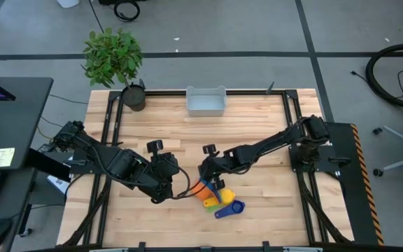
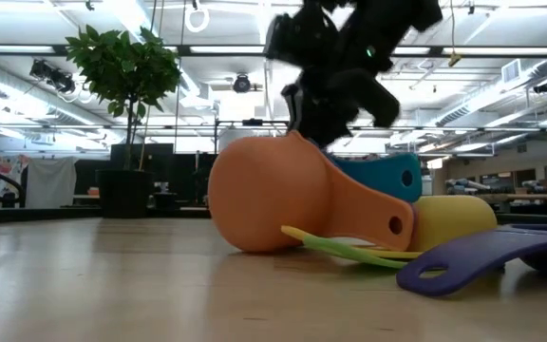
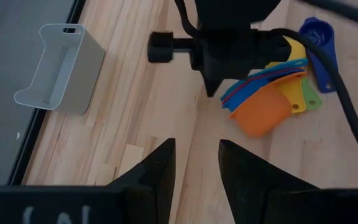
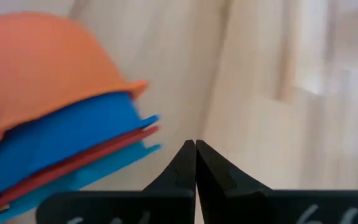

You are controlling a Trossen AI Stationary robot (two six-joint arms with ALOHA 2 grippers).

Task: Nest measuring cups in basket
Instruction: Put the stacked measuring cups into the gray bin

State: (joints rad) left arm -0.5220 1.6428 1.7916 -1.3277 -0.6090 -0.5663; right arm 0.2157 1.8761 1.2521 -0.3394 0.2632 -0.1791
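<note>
Lying just beside the right gripper, whose fingertips meet on nothing, are the measuring cups.

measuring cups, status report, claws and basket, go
Right claw shut on nothing, beside the measuring cups. Left claw open, just short of them. Basket empty at the far edge. Nothing in the way.

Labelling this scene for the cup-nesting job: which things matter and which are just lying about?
Job:
- measuring cups, clustered at the table's front
- basket, at the far edge
- right end effector, shut beside the cups
- left end effector, open

Lying about:
- potted plant
- black cable loop on the floor
</note>
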